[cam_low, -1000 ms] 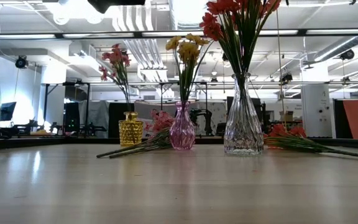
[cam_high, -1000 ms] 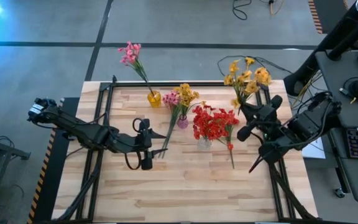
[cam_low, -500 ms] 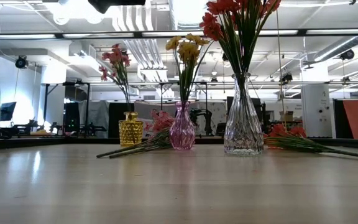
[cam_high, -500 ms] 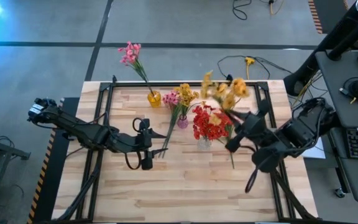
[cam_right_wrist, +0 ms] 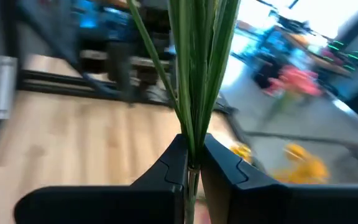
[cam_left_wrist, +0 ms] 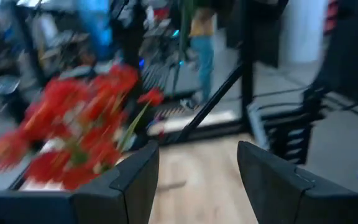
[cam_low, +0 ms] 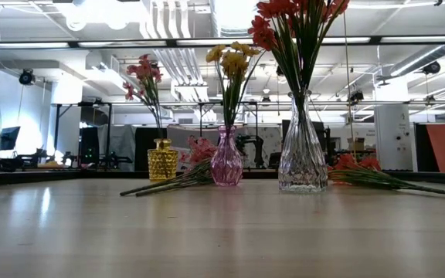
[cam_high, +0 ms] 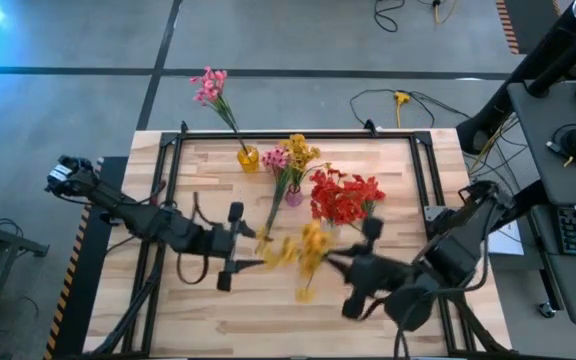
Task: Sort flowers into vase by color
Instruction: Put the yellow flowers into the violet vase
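Three vases are standing in a row toward the far side of the wooden table (cam_high: 268, 310). The small yellow vase (cam_low: 161, 160) is holding a single pink spray (cam_low: 143, 77) that is leaning outward past the table's edge in the high view. The pink vase (cam_low: 226, 158) is holding yellow flowers (cam_low: 231, 58), and a pink-blossomed spray (cam_low: 199, 148) is lying on the table just beside it, its stems trailing toward the left arm. The tall clear vase (cam_low: 302, 147) is carrying a dense red bunch (cam_high: 343, 197), and more red blossoms (cam_low: 351, 162) are lying flat on the wood beside it. The right gripper (cam_right_wrist: 193, 163) is reaching over the near middle of the table with its fingers pinching the long green stems of a yellow bunch (cam_high: 303, 255), whose blurred blossoms are hanging above the wood between the two arms. The left gripper (cam_left_wrist: 197, 180) is sitting high over the table, near the loose pink spray, its fingers spread apart and holding nothing.
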